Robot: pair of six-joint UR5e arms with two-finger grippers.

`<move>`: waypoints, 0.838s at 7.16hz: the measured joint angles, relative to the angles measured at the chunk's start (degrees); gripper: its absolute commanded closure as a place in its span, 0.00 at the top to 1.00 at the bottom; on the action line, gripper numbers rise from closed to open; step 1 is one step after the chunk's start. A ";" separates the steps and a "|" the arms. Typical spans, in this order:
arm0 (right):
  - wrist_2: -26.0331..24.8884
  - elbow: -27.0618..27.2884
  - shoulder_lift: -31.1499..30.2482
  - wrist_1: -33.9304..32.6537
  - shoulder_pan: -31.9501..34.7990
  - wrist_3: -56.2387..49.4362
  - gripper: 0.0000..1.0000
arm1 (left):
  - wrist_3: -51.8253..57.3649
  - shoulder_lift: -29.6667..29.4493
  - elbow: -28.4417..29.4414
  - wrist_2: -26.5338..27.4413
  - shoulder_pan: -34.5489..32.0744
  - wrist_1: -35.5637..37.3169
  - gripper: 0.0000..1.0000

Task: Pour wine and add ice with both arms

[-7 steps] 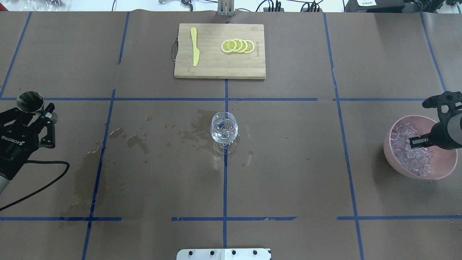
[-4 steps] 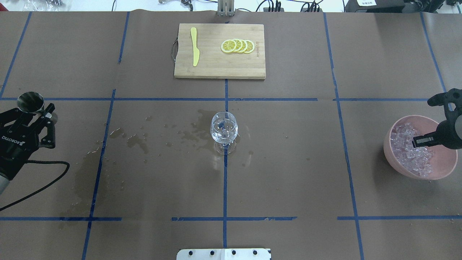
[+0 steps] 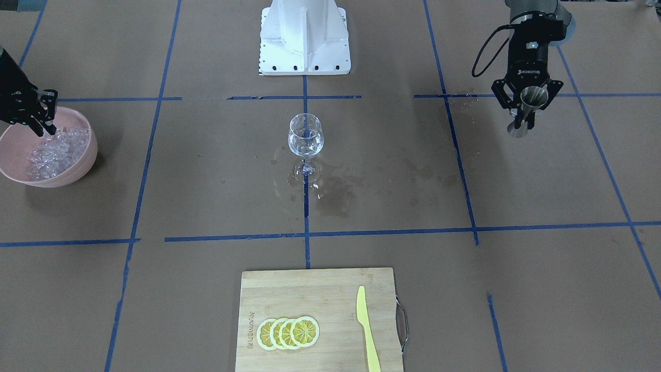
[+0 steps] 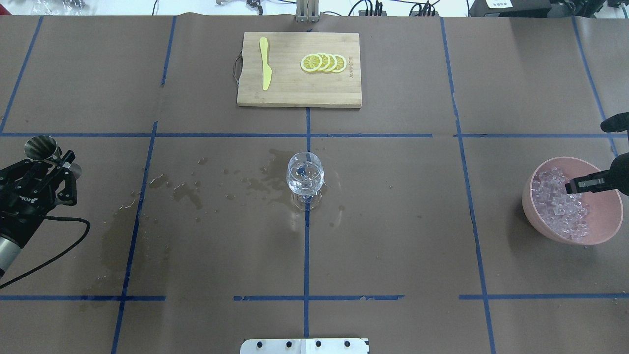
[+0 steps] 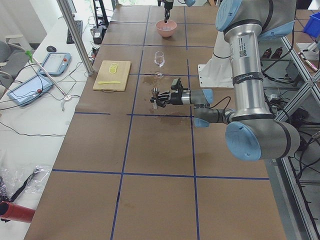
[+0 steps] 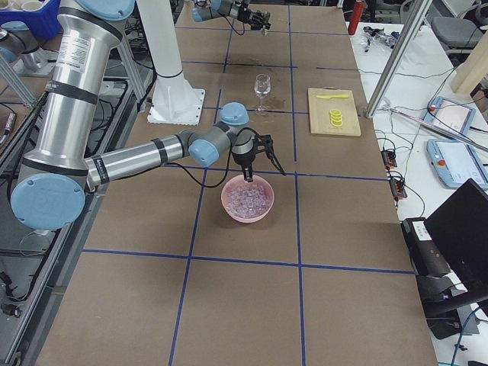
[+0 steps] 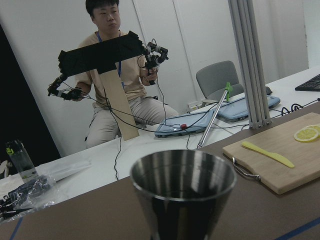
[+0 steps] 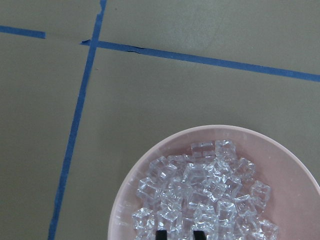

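1. The left pincer [image 3: 526, 105] is clenched around the waist of a steel jigger [image 4: 41, 146]. It holds the jigger mouth-up near the desk's [image 4: 393, 221] left edge.
2. The right pincer [image 8: 179, 233] hangs over a pink bowl [image 4: 604, 216] that stands by the desk's right edge. Its tips are raised above the ice [image 4: 557, 206].
3. Those two tips stand close together, roughly one cube apart. I cannot tell whether they are grasping a cube or are released.
4. The ice lies heaped in the bowl, mostly on the side toward the desk's middle.
5. A wine glass [image 4: 305, 179] stands upright at the desk's centre on a blue tape line. Wet patches [image 4: 186, 189] spread from it toward the left edge.
6. A cutting board [image 4: 300, 93] lies at the middle of the far edge. It carries four overlapping lemon slices [image 4: 324, 63] and, apart from them, a yellow knife [image 4: 266, 64].
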 measured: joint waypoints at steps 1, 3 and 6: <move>0.61 0.96 0.03 0.03 0.48 0.36 0.00 | -4.24 -0.02 1.52 0.13 0.10 -0.01 0.00; 0.83 2.69 0.15 0.53 0.87 2.52 0.00 | -12.18 -0.26 4.24 1.25 0.81 0.19 0.00; 0.98 3.93 0.09 3.51 1.59 6.73 0.00 | -17.22 -1.32 6.70 7.02 4.96 0.70 0.00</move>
